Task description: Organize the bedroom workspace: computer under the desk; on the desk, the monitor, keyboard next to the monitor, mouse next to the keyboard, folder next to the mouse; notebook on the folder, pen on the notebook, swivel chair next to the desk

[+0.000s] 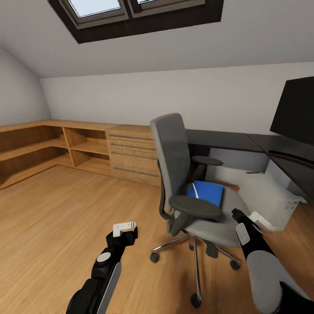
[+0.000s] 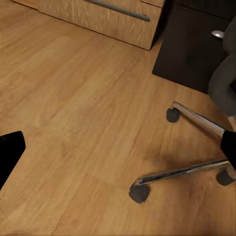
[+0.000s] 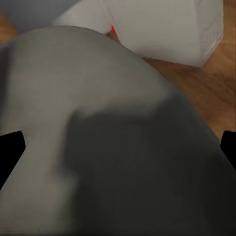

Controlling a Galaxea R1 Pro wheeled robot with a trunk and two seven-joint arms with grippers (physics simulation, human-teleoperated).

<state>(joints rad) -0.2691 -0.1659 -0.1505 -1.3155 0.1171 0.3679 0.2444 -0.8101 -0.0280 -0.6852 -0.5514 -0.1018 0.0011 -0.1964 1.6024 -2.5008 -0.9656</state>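
Note:
The grey swivel chair [image 1: 187, 174] stands in the middle of the room, turned away from the dark desk [image 1: 226, 139]. A blue folder [image 1: 208, 192] lies on its seat. The black monitor [image 1: 294, 109] stands on the desk at the right. Beneath the desk sits the white computer case [image 1: 272, 198]. My left gripper [image 1: 130, 230] hangs open over the floor, left of the chair's base; in the left wrist view the left gripper [image 2: 118, 150] looks down on the chrome legs [image 2: 196, 120]. My right gripper [image 1: 236, 213] is open at the seat's right edge; the right gripper [image 3: 118, 147] is close above the seat cushion [image 3: 108, 128].
Wooden shelves [image 1: 48, 148] and a drawer unit [image 1: 133, 155] line the far and left walls. Open wooden floor [image 1: 56, 218] lies to the left. A small red thing [image 3: 112, 28] lies beside the white computer case [image 3: 162, 24]. The chair's castors [image 2: 139, 192] spread wide.

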